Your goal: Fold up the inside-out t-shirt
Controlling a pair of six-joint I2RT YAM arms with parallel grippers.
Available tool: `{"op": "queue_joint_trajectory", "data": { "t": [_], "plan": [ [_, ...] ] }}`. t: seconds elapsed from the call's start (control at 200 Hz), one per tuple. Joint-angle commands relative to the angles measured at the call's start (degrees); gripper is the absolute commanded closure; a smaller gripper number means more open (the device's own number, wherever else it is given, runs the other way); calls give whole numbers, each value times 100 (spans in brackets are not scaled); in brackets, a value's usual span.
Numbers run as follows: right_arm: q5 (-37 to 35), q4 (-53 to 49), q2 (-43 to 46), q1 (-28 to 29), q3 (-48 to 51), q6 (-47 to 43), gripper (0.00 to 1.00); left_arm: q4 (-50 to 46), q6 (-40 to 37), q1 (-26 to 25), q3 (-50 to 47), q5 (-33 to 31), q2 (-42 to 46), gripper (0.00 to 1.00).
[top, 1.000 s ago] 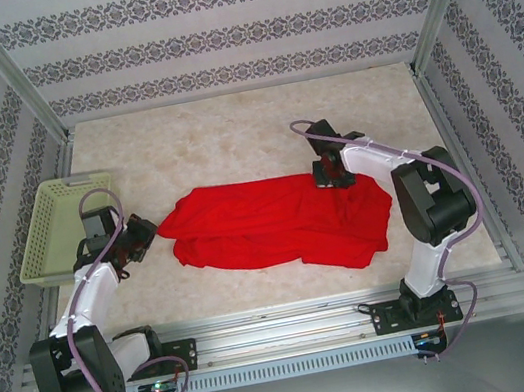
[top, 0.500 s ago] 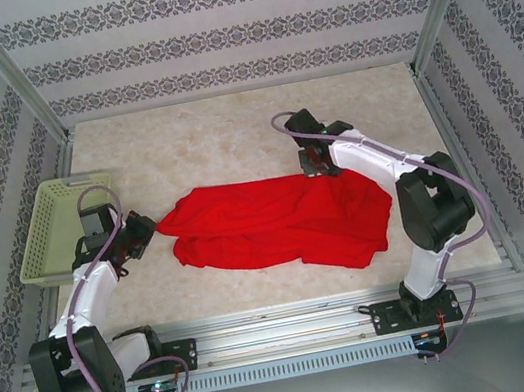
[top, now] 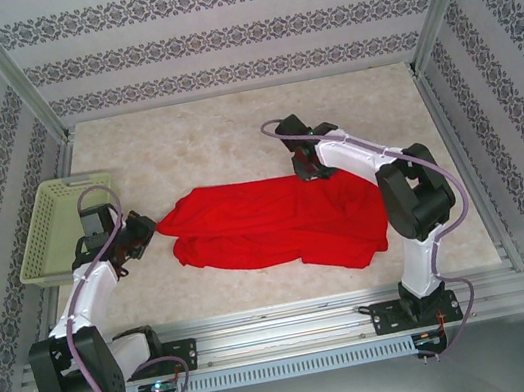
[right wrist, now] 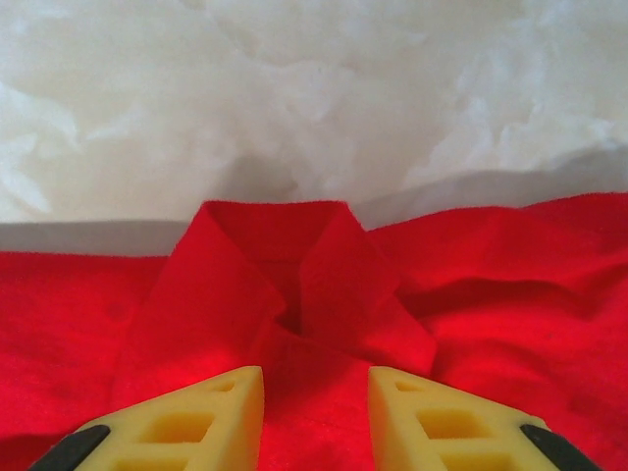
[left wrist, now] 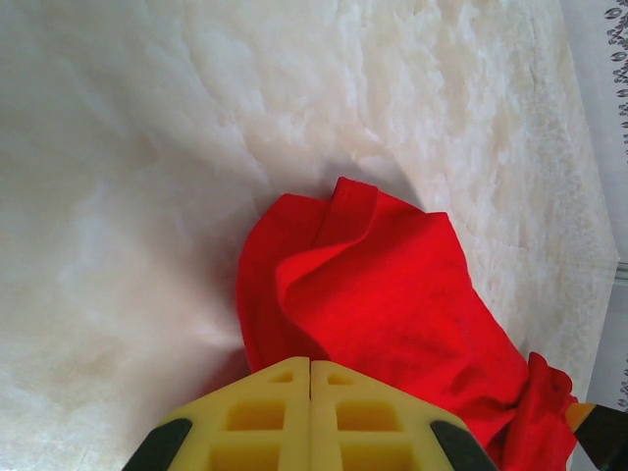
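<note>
The inside-out t-shirt (top: 276, 219) is bright red and lies rumpled across the middle of the table. My left gripper (top: 149, 228) is at its pointed left corner. In the left wrist view its yellow pads (left wrist: 285, 392) press together and the t-shirt (left wrist: 383, 285) rises up to the tips, so the gripper (left wrist: 311, 365) is shut on the corner. My right gripper (top: 308, 169) hovers at the shirt's far edge. Its fingers (right wrist: 211, 407) stand apart over the t-shirt (right wrist: 294, 275), where a small pinched fold stands up. That gripper (right wrist: 314, 378) holds nothing.
A pale green basket (top: 60, 232) sits at the table's left edge, just behind the left arm. Patterned walls and metal posts (top: 13, 77) close in the table on three sides. Bare marbled tabletop (top: 211, 139) lies beyond the shirt.
My right gripper has opened, let go of the shirt's far edge and moved up and left. The left arm has stayed still.
</note>
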State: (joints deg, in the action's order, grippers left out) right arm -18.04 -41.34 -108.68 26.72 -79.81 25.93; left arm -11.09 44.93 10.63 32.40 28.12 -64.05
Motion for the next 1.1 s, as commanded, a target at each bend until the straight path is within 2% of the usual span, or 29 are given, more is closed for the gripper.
{"op": "queue_joint_trajectory", "data": {
  "t": [0.0,0.095,0.495,0.774,0.989,1.094],
  "plan": [
    [202,76,15,-44,43,-47,68,90,-159,70,150,92,-55,100],
    [271,92,-111,-23,-87,-101,68,93,-142,68,139,94,-61,100],
    [-308,-233,-659,9,-655,-206,72,46,-150,70,143,97,-12,100],
    [-314,-260,-715,17,-771,-249,88,60,-151,70,130,71,-24,100],
    [-370,-328,-599,56,-789,-251,92,33,-177,70,160,74,-28,100],
    [-658,-394,-419,151,-805,-258,94,80,-149,71,130,74,-24,100]
  ]
}}
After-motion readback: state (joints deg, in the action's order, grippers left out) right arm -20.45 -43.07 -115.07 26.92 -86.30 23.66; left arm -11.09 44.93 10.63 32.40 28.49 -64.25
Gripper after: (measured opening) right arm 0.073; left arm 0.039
